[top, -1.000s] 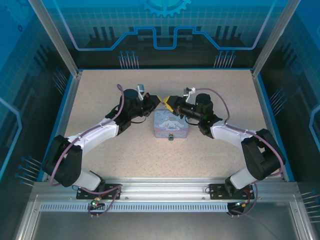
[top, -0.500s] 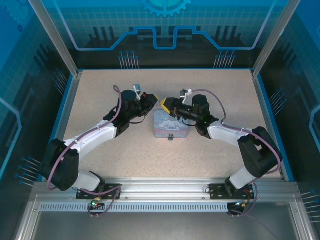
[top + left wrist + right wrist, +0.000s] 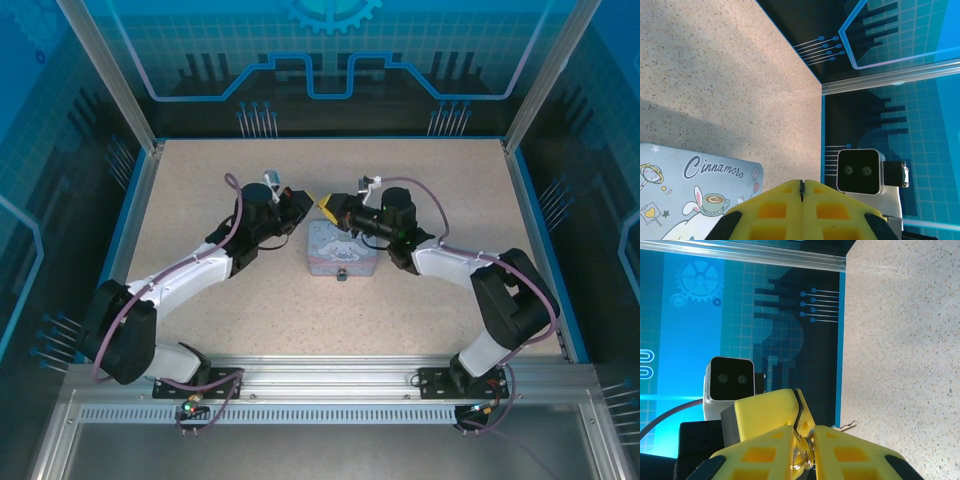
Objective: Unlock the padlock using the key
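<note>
The left gripper [image 3: 313, 199] and the right gripper [image 3: 331, 207] are meeting tip to tip near the far edge of the tin [image 3: 340, 245]; the left fingers [image 3: 775, 200] are pressing flat together on a thin dark sliver, the key [image 3: 801, 186]; the right fingers [image 3: 850, 455] are sitting narrow around a glinting ring [image 3: 801, 460], probably the key's head, though the wrist view is too cramped to be sure; the padlock [image 3: 341, 274] is hanging at the tin's near edge, well apart from both grippers. The step looks like a regrasp; one gripper should be loosening only once the other is clamping firmly, leaving the blade sticking out and aimed at the keyhole.
</note>
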You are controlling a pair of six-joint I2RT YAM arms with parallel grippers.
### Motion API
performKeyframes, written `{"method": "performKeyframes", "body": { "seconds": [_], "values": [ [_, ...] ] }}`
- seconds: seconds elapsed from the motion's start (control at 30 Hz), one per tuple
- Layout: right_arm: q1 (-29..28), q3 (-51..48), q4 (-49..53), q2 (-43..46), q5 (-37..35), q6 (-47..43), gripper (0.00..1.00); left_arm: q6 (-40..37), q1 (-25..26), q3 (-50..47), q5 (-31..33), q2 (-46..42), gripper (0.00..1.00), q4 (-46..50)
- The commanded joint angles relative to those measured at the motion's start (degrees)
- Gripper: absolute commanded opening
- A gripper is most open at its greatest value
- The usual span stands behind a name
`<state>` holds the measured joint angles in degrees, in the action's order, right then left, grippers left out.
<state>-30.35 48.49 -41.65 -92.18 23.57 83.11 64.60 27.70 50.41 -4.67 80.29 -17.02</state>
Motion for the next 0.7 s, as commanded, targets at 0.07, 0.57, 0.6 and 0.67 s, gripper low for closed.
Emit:
{"method": "performKeyframes", "body": {
  "seconds": [0.07, 0.57, 0.6, 0.67],
  "values": [
    [-1.0, 1.6, -2.5, -1.0, -0.7, 0.6, 0.16, 0.6, 0.1, -0.7, 2.0, -2.0, 0.00, -1.1],
    [-1.7, 1.6, -3.5, -1.6, -0.9, 0.9, 0.20, 0.9, 0.2, -0.7, 3.9, -2.6, 0.00, -1.2],
    [-1.7, 1.6, -3.7, -1.6, -0.8, 0.9, 0.20, 0.9, 0.2, -0.8, 4.2, -2.7, 0.00, -1.2],
    [-1.9, 1.5, -4.0, -1.6, -0.8, 0.9, 0.20, 1.0, 0.4, -0.9, 4.7, -2.7, 0.00, -1.2]
  ]
}}
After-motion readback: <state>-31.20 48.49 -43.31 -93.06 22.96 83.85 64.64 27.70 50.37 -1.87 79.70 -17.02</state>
